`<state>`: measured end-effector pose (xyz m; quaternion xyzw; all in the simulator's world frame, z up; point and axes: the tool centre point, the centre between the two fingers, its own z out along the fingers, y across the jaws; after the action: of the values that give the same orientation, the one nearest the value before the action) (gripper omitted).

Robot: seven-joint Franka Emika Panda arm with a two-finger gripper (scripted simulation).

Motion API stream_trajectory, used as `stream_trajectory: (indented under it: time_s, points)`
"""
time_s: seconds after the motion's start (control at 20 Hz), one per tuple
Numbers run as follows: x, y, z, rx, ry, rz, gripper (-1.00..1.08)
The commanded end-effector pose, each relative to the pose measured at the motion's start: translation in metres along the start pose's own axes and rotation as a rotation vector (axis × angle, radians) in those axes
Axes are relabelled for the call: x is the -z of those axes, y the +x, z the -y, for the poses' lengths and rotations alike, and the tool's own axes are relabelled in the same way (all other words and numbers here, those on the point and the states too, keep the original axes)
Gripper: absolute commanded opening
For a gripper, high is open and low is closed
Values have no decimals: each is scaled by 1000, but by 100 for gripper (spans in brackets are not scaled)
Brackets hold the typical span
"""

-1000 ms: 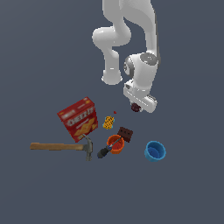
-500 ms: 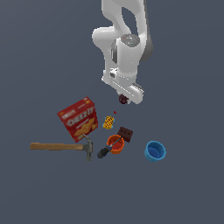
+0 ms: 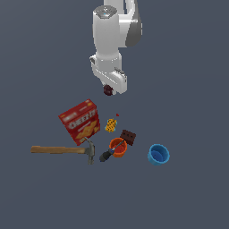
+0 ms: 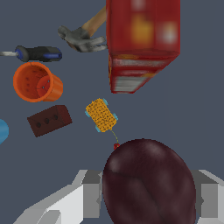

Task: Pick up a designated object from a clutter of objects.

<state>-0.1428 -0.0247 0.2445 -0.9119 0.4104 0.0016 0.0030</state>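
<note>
The designated object [image 3: 108,90], a small dark maroon roundish lump, hangs in the air well above the clutter, and my gripper [image 3: 109,89] is shut on it. In the wrist view the lump [image 4: 148,183] fills the near field between the grey fingers [image 4: 89,192], which press on both sides of it. Below lies the clutter: a red cracker box [image 3: 80,121], a wooden-handled hammer [image 3: 62,150], an orange cup [image 3: 118,147], a blue cup [image 3: 158,154], a brown block [image 3: 128,137], a small yellow-orange piece [image 3: 111,125] and a black-handled tool [image 3: 107,154].
A tiny red dot [image 3: 117,115] rests on the floor just beyond the yellow-orange piece. The white arm [image 3: 112,36] stands tall behind the clutter. In the wrist view the cracker box [image 4: 142,43] and orange cup [image 4: 37,82] lie farther off.
The arm has swung toward the exterior view's left and risen, carrying the maroon lump with it. The clutter on the floor has not moved.
</note>
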Motion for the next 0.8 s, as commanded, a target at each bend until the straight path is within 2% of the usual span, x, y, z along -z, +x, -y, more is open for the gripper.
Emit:
stream_trajectory:
  time_s: [0.0,0.4,0.75]
  points:
    - [19,16,-16,0,-1,0,-100]
    - [74,66,-60,-1,-3,-3,-100]
    - [105,95,-83,-1,-5,-5,-100]
